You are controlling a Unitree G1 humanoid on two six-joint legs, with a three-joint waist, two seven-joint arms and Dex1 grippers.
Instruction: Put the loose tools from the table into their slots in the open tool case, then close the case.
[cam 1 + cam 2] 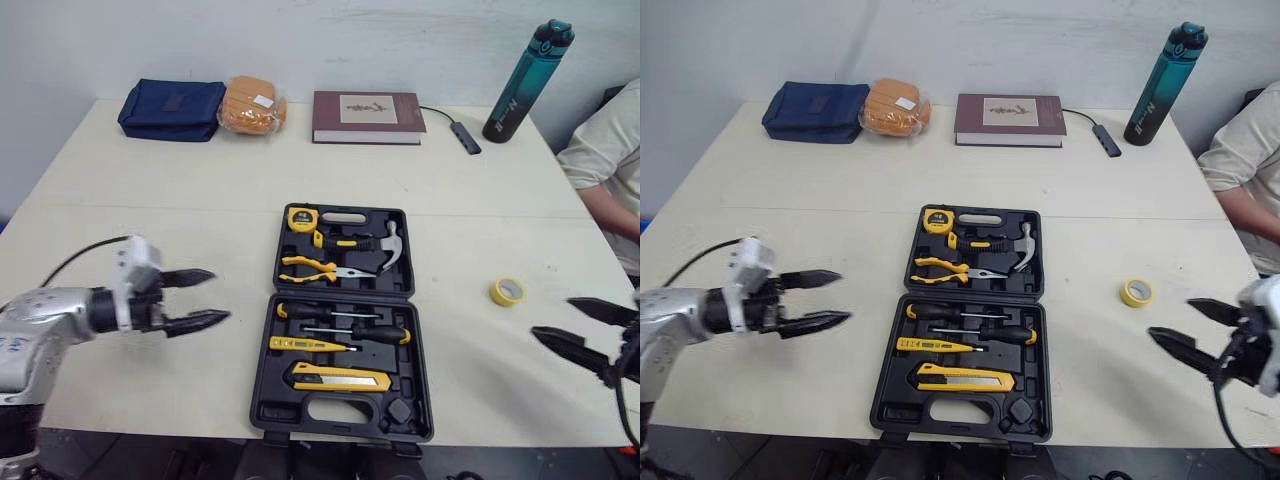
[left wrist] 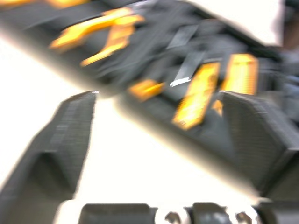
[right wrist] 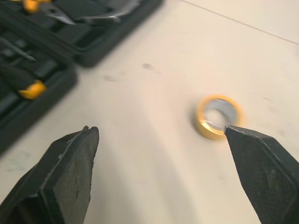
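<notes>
Smooth cream table (image 1: 200,180), round yellow tape (image 1: 508,291)

A pale table (image 1: 150,180) stands against a plain, whitish wall (image 1: 300,40).

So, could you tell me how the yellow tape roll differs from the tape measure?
The tape roll lies loose on the table, to the right of the tool case; the tape measure sits in a slot at the case's far left corner. The tape roll is an open ring; the tape measure is a solid body. Both are yellow.
</notes>
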